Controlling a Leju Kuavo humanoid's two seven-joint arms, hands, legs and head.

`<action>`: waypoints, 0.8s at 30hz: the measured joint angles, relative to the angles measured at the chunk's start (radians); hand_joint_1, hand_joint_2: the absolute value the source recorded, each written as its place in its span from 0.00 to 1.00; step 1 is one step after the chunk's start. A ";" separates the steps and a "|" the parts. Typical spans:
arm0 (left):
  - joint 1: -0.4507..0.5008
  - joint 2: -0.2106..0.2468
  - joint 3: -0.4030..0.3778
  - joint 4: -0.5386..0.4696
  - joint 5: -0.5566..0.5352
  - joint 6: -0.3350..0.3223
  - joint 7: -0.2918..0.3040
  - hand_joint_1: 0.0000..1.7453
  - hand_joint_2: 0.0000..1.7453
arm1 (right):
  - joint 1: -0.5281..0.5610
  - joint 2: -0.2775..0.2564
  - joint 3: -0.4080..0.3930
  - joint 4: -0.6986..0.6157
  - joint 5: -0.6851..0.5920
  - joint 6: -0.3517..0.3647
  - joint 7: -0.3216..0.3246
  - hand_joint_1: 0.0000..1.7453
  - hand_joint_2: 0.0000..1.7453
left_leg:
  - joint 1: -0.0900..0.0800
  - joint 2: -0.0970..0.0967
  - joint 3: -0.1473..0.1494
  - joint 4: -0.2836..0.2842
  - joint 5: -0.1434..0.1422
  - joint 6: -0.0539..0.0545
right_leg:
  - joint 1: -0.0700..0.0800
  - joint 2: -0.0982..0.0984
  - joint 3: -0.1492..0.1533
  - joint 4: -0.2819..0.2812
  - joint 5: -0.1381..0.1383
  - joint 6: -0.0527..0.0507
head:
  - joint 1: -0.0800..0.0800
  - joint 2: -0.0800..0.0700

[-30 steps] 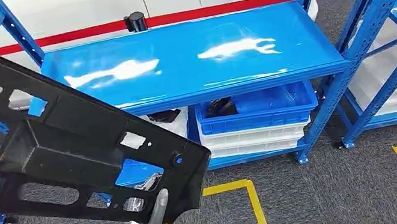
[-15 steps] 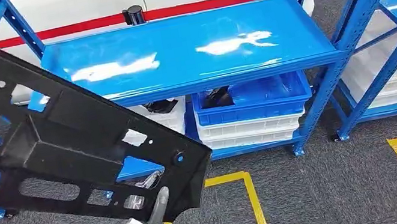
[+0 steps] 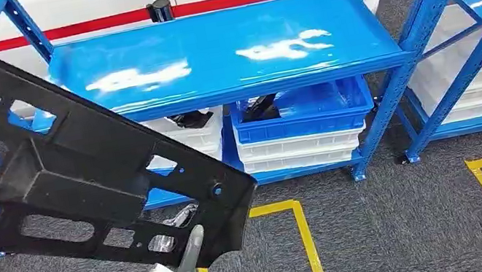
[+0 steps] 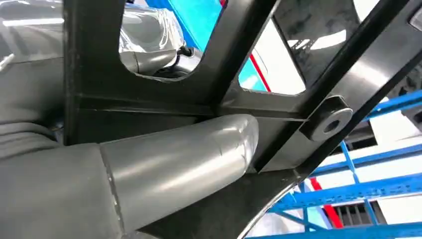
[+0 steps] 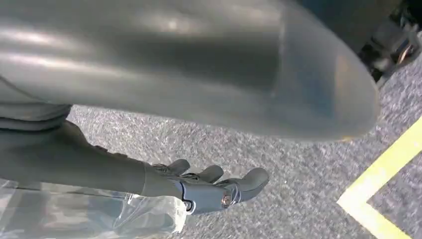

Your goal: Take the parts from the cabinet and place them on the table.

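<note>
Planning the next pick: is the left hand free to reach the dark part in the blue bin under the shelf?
Probably not yet. The left hand grips the large black frame part, and the dark part sits in the blue bin under the blue shelf, which overhangs it.

**Robot body: appearance**

Left hand: thick matte grey thumb with a rounded tip and a seam line near its base; grey ribbed cover behind it. Matte grey arm casing. Right hand: dark grey fingers with rounded tips, small screw at one knuckle.
</note>
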 joint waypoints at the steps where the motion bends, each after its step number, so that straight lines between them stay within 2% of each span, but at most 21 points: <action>1: 0.000 0.000 0.000 0.000 -0.001 0.000 0.000 1.00 0.00 | 0.001 -0.001 0.000 0.000 -0.001 -0.002 0.000 0.00 0.00 | 0.007 0.001 -0.003 -0.008 0.011 0.010 | 0.004 0.002 -0.003 0.000 0.003 0.006 | 0.000 0.000; 2: -0.003 0.000 -0.001 0.000 -0.001 -0.001 -0.001 1.00 0.00 | 0.001 -0.003 0.000 0.000 -0.002 -0.002 0.000 0.00 0.00 | 0.013 0.005 -0.005 -0.017 0.019 0.018 | 0.002 0.003 -0.011 0.007 -0.016 0.011 | 0.001 0.000; 3: -0.005 0.000 -0.001 0.000 -0.001 -0.002 -0.001 1.00 0.00 | 0.001 -0.003 0.000 0.000 -0.002 -0.002 -0.001 0.00 0.00 | 0.011 0.007 -0.011 -0.017 0.025 0.023 | 0.004 0.003 -0.025 0.046 -0.056 0.016 | 0.006 0.000; 5: -0.008 0.000 -0.003 -0.001 -0.001 -0.002 -0.003 1.00 0.00 | 0.002 -0.005 0.000 0.000 -0.006 -0.003 -0.001 0.00 0.00 | 0.010 0.010 -0.022 -0.013 0.029 0.027 | 0.000 0.003 -0.090 0.216 -0.154 0.020 | 0.015 0.000; 6: -0.007 0.000 -0.003 -0.001 0.000 -0.002 -0.003 1.00 0.00 | 0.002 -0.005 0.000 0.000 -0.008 -0.003 -0.001 0.00 0.00 | 0.009 0.012 -0.028 -0.011 0.031 0.028 | -0.001 0.003 -0.119 0.297 -0.184 0.023 | 0.015 0.000; 7: -0.007 0.000 -0.003 -0.001 0.001 -0.003 -0.004 1.00 0.00 | 0.003 -0.005 0.000 0.000 -0.008 -0.003 -0.002 0.00 0.00 | 0.008 0.013 -0.033 -0.005 0.031 0.027 | -0.002 0.003 -0.130 0.341 -0.189 0.023 | 0.015 0.000; 8: -0.007 0.000 -0.004 -0.001 0.001 -0.003 -0.004 1.00 0.00 | 0.004 -0.005 0.000 0.000 -0.010 -0.004 -0.003 0.00 0.00 | 0.008 0.013 -0.037 -0.001 0.031 0.027 | -0.002 0.003 -0.117 0.327 -0.168 0.023 | 0.015 0.000; 9: -0.007 0.000 -0.004 -0.001 0.002 -0.003 -0.006 1.00 0.00 | 0.004 -0.006 0.000 0.000 -0.010 -0.005 -0.005 0.00 0.00 | 0.009 0.013 -0.039 0.004 0.031 0.027 | -0.002 0.003 -0.082 0.272 -0.132 0.022 | 0.016 0.000; 11: -0.007 -0.001 -0.004 -0.001 0.001 -0.003 -0.010 1.00 0.00 | 0.003 -0.009 0.000 0.000 -0.011 -0.005 -0.005 0.00 0.00 | 0.009 0.011 -0.042 0.013 0.028 0.022 | -0.002 0.003 0.021 0.078 -0.042 0.018 | 0.017 0.000; 12: -0.007 -0.001 -0.004 -0.001 0.000 -0.002 -0.013 1.00 0.00 | 0.002 -0.010 0.000 0.000 -0.011 -0.005 -0.005 0.00 0.00 | 0.005 0.010 -0.051 0.016 0.028 0.020 | 0.000 0.004 0.045 0.041 -0.060 0.015 | 0.018 0.000; 13: -0.008 -0.002 -0.004 -0.002 -0.002 -0.001 -0.014 1.00 0.00 | 0.002 -0.010 0.000 0.000 -0.011 -0.005 -0.006 0.00 0.00 | 0.003 0.010 -0.057 0.020 0.031 0.015 | 0.007 0.005 0.048 0.016 -0.055 0.011 | 0.017 0.000; 14: -0.007 -0.002 -0.005 -0.002 -0.003 0.000 -0.017 1.00 0.00 | 0.004 -0.010 0.000 0.000 -0.013 -0.005 -0.006 0.00 0.00 | 0.004 0.009 -0.061 0.022 0.038 0.006 | 0.007 0.005 0.042 0.017 -0.054 0.008 | 0.017 0.000; 16: -0.005 -0.002 -0.005 -0.002 -0.003 0.001 -0.018 1.00 0.00 | 0.008 -0.011 0.000 0.000 -0.018 -0.004 -0.007 0.00 0.00 | 0.005 0.009 -0.068 0.022 0.043 -0.002 | 0.007 0.004 0.036 0.016 -0.050 0.003 | 0.017 0.000; 17: -0.005 -0.002 -0.005 -0.002 -0.004 0.003 -0.019 1.00 0.00 | 0.008 -0.011 0.000 0.000 -0.019 -0.002 -0.007 0.00 0.00 | 0.006 0.006 -0.078 0.029 0.026 -0.006 | -0.003 0.002 0.033 0.008 -0.044 -0.006 | 0.019 0.000; 18: -0.005 -0.002 -0.006 -0.002 -0.005 0.004 -0.019 1.00 0.00 | 0.007 -0.013 0.000 0.000 -0.019 -0.002 -0.009 0.00 0.00 | 0.006 0.006 -0.094 0.067 -0.010 -0.012 | -0.002 0.002 0.026 0.009 -0.040 -0.013 | 0.016 0.000; 20: -0.004 -0.002 -0.007 -0.002 -0.006 0.005 -0.018 1.00 0.00 | 0.006 -0.012 0.000 0.000 -0.020 -0.002 -0.013 0.00 0.00 | 0.012 0.005 -0.155 0.230 -0.101 -0.021 | -0.001 0.002 0.018 0.009 -0.035 -0.022 | 0.017 0.000; 21: -0.003 -0.002 -0.008 -0.002 -0.009 0.006 -0.018 1.00 0.00 | 0.006 -0.012 0.000 0.000 -0.020 -0.001 -0.017 0.00 0.00 | 0.012 0.005 -0.186 0.310 -0.132 -0.023 | 0.000 0.001 0.014 0.010 -0.032 -0.024 | 0.016 0.000; 22: -0.002 -0.002 -0.008 -0.002 -0.013 0.006 -0.016 1.00 0.00 | 0.007 -0.012 0.000 0.000 -0.021 -0.001 -0.019 0.00 0.00 | 0.012 0.005 -0.202 0.361 -0.142 -0.024 | 0.001 0.000 0.010 0.012 -0.031 -0.026 | 0.016 0.000; 23: 0.000 -0.001 -0.008 -0.002 -0.017 0.007 -0.015 1.00 0.00 | 0.007 -0.012 0.000 0.000 -0.022 -0.001 -0.020 0.00 0.00 | 0.013 0.005 -0.196 0.362 -0.129 -0.024 | 0.001 0.000 0.007 0.014 -0.028 -0.026 | 0.016 0.000; 24: 0.000 -0.001 -0.008 -0.002 -0.021 0.006 -0.009 1.00 0.00 | 0.007 -0.012 0.000 0.000 -0.022 -0.001 -0.021 0.00 0.00 | 0.012 0.005 -0.167 0.314 -0.096 -0.022 | 0.002 0.000 0.005 0.016 -0.028 -0.025 | 0.016 0.000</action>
